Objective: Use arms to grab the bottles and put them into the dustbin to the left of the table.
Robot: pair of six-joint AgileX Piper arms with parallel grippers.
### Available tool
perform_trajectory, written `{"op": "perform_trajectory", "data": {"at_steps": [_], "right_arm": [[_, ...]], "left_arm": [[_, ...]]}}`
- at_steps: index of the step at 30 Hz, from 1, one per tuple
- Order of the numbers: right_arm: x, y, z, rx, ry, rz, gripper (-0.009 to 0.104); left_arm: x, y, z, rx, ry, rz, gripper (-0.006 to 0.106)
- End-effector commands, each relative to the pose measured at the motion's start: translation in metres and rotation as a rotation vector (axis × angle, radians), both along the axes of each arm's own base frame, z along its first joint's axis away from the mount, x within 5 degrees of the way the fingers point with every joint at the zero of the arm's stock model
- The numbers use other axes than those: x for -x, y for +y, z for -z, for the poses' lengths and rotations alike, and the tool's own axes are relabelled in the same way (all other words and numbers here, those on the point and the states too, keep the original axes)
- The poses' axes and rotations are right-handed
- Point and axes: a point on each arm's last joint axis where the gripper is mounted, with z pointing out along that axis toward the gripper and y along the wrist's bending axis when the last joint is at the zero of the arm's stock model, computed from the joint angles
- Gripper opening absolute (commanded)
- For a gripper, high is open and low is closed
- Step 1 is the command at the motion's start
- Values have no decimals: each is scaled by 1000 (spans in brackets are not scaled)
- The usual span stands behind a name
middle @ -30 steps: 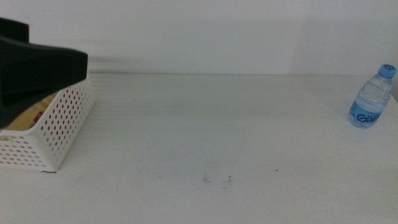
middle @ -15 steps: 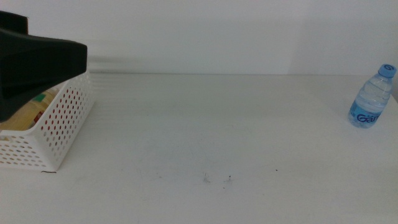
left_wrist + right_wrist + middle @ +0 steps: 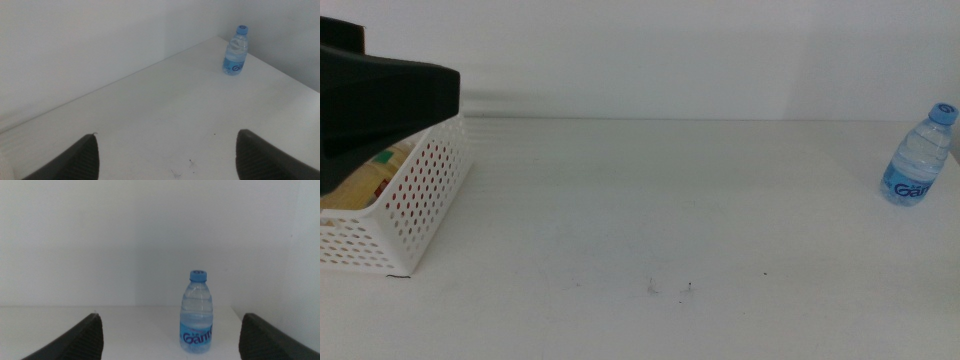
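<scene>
White table [image 3: 650, 200] holds one upright water bottle [image 3: 918, 156].

**Plastic, matt white and dark jaws**

My left gripper [image 3: 165, 155] shows two dark jaws with a dull, matt finish, spread wide with nothing between them. My left arm [image 3: 380, 100] hangs over the dustbin [image 3: 415, 200] and looks like smooth black plastic with a faint sheen. The dustbin itself is white plastic, its walls perforated with small holes. The table [image 3: 670, 200] looks smooth, white and matt, marked by a few tiny dark specks. Straight ahead of my right gripper [image 3: 170, 335], whose matt dark jaws also stand wide apart, the water bottle [image 3: 196, 311] is clear glossy plastic with a blue cap and a shiny blue label.
</scene>
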Motion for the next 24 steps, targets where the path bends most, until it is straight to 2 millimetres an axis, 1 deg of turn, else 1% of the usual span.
{"op": "perform_trajectory", "data": {"at_steps": [1, 6, 11, 15, 21, 24], "right_arm": [[-9, -1, 1, 18, 29, 8, 93], [-33, -2, 8, 0, 128, 13, 93], [-56, -3, 12, 3, 126, 21, 93], [-72, -8, 21, -31, 144, 61, 93], [-87, -13, 34, -67, 167, 120, 93], [-88, -13, 34, -62, 150, 120, 93]], "left_arm": [[0, 0, -1, 11, -9, 0, 94], [0, 0, -1, 11, -9, 0, 94], [0, 0, -1, 11, -9, 0, 94], [0, 0, -1, 11, -9, 0, 94], [0, 0, -1, 11, -9, 0, 94], [0, 0, -1, 11, -9, 0, 94]]}}
